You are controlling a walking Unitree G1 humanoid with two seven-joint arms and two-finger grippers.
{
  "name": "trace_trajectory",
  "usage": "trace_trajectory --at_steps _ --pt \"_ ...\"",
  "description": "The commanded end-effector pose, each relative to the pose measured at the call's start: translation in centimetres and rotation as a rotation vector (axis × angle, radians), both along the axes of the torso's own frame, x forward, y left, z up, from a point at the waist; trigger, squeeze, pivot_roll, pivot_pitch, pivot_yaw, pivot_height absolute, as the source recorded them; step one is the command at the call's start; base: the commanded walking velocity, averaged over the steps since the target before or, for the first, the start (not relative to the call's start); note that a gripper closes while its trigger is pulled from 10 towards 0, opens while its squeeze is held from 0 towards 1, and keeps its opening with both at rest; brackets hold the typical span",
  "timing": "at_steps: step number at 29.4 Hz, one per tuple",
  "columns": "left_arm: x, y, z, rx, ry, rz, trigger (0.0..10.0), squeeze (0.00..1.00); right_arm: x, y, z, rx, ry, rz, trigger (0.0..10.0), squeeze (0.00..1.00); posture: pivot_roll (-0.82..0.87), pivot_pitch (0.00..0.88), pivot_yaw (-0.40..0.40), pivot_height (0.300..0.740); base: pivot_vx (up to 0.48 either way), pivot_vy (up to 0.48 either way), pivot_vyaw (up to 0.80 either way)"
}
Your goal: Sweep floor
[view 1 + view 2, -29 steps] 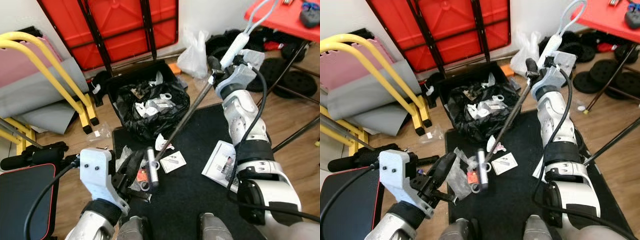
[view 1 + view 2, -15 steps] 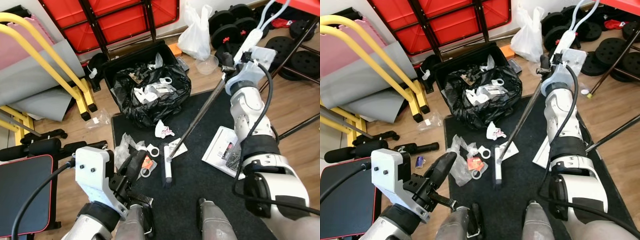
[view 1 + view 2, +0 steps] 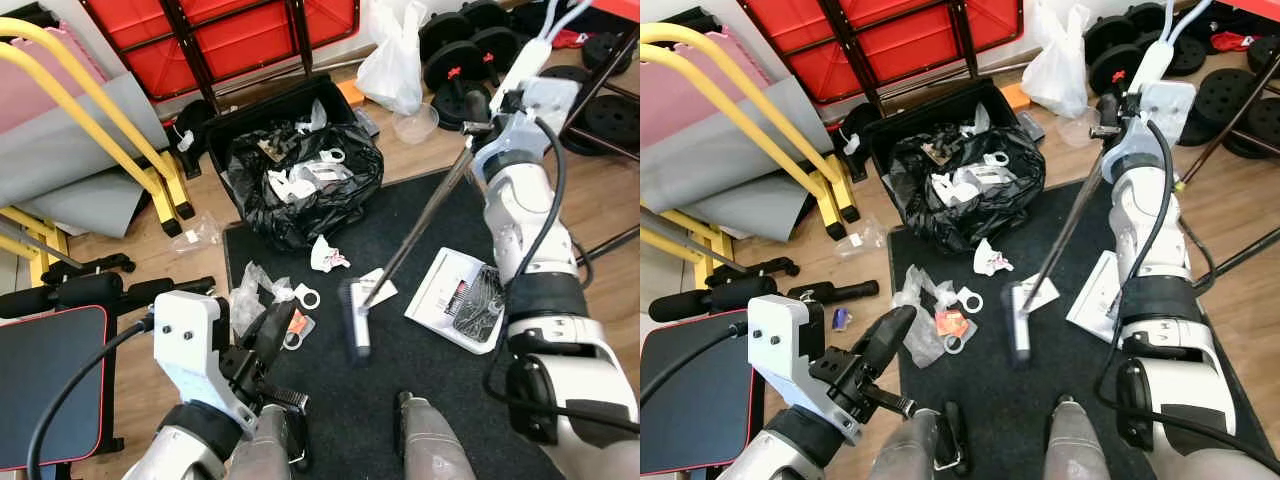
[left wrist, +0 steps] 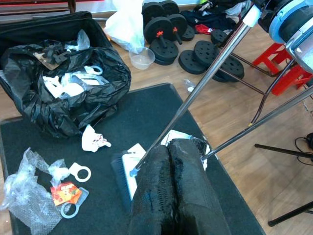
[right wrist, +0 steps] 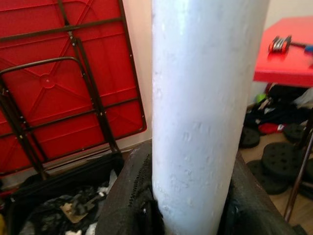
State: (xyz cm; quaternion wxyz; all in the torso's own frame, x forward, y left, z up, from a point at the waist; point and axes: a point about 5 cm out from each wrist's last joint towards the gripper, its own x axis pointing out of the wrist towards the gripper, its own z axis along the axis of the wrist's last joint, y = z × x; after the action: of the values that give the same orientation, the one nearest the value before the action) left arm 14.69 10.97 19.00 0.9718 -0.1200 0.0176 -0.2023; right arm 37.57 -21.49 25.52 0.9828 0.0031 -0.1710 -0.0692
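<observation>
My right gripper [image 3: 474, 122] is raised at the right, shut on the white grip of a broom [image 5: 208, 112]. Its metal handle [image 3: 420, 220] slants down to the brush head [image 3: 356, 320], which rests on the black mat [image 3: 430, 370]. Litter lies left of the head: a crumpled white paper [image 3: 326, 255], clear plastic wrap [image 3: 247, 298], white tape rings [image 3: 306, 297] and a red card [image 3: 295, 322]. My left gripper [image 3: 268, 335] hovers low at the front left, shut and holding nothing; its fingers [image 4: 156, 196] press together.
A black bin bag [image 3: 300, 190] full of rubbish stands behind the mat. A white booklet [image 3: 450, 295] lies on the mat's right. Yellow frame [image 3: 90, 110], red folded table [image 3: 230, 40], weight plates [image 3: 460, 40], black bench [image 3: 50, 380] and a stand leg [image 3: 605, 245] surround the area.
The broom head has slid to the right across the mat, away from the litter, as my right arm swung right. The camera tilted early on; my left gripper stayed put.
</observation>
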Motion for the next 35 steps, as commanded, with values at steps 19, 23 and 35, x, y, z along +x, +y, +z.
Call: trace_trajectory --at_steps 19,23,35 --pt "0.3 0.1 -0.5 -0.003 0.040 0.040 10.0 0.00 -1.2 0.3 1.9 -0.135 -0.030 -0.022 10.0 0.00 -0.06 0.301 0.053 0.740 0.000 0.000 0.00" --pt "0.4 0.1 -0.5 -0.005 0.041 0.039 10.0 0.00 -1.2 0.6 2.4 -0.071 -0.025 -0.003 10.0 0.00 -0.06 0.297 0.052 0.740 0.000 0.000 0.00" --pt "0.5 0.0 -0.9 -0.015 0.049 0.027 10.0 0.00 -1.1 0.9 4.2 0.125 -0.040 0.051 10.0 0.00 -0.07 0.267 0.038 0.740 0.000 0.000 0.00"
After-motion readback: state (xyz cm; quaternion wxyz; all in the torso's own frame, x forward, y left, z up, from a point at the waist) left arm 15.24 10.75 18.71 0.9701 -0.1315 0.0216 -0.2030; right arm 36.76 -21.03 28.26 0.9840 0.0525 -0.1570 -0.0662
